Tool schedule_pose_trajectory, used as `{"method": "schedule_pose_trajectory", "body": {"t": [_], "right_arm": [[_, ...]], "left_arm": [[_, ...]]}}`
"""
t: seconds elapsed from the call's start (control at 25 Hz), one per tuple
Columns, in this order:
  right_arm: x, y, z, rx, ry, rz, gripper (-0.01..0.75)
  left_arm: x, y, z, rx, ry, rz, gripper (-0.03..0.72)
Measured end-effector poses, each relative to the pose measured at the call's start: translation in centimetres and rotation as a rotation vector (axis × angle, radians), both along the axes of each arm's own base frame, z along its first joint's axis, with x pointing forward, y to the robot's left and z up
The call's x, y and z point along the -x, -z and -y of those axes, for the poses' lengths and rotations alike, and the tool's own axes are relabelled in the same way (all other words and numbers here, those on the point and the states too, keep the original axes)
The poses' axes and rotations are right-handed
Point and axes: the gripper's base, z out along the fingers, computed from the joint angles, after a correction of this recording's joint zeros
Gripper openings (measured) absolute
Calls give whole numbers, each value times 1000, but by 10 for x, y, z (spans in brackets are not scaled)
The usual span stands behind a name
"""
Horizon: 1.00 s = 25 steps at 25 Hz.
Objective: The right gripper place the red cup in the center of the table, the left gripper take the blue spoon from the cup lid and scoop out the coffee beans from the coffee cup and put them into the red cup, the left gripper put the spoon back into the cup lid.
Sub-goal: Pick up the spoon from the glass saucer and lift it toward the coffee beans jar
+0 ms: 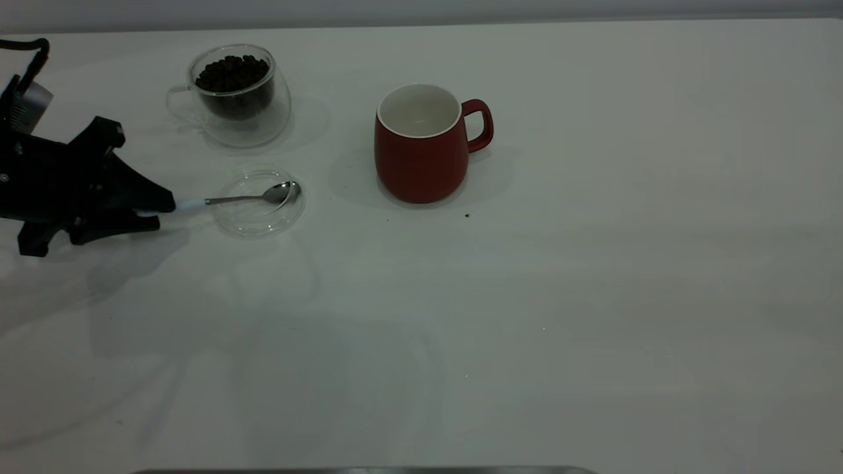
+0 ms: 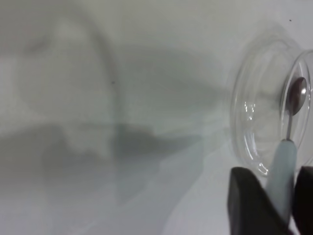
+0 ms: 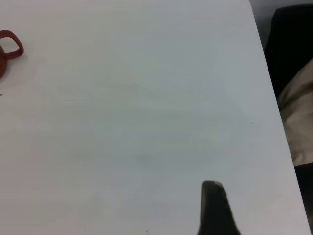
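1. I see my left gripper (image 1: 157, 214) low over the table (image 1: 593, 296), its two fingers on either side of the blue spoon (image 1: 253, 196) handle; the left wrist view shows the pale handle between the dark fingertips (image 2: 252, 205), and it is still closing on the handle
2. The spoon's long axis runs straight out from the fingertips, handle end at the gripper, metal bowl pointing away toward the red cup (image 1: 419, 146)
3. The spoon bowl lies in the cup lid (image 1: 259, 201), which sits just ahead of the fingertips on the table
4. The coffee cup (image 1: 235, 93) stands beyond the lid, farther from the gripper, upright, its clear handle turned toward the gripper's side; the coffee beans (image 1: 232, 72) fill it near the rim
5. The red cup stands upright well ahead of the gripper, past the lid, handle pointing away from it
6. A dark crumb (image 1: 467, 214) lies near the red cup's base
7. My right gripper (image 3: 215, 208) shows as only one dark finger in its wrist view, so I cannot tell its state
8. I can read no writing or labels on anything
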Motion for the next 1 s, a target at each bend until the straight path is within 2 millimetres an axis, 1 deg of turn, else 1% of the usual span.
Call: {"method": "schedule_pose_trajectory", "body": {"t": [0.08, 0.12, 0.44, 0.52, 0.72, 1.0], "right_arm": [[0, 0, 0, 0, 0, 0, 505], [0, 0, 0, 0, 0, 0, 505], [0, 0, 0, 0, 0, 0, 505], [0, 0, 0, 0, 0, 0, 505], [0, 0, 0, 0, 0, 0, 505], [0, 0, 0, 0, 0, 0, 505]], "left_arm": [[0, -2, 2, 22, 3, 10, 198], [-1, -2, 2, 29, 5, 15, 190], [0, -3, 3, 50, -10, -5, 188], [1, -5, 4, 51, 10, -14, 184], [-2, -26, 4, 19, 83, 32, 131], [-8, -53, 1, -8, 59, 59, 126]]}}
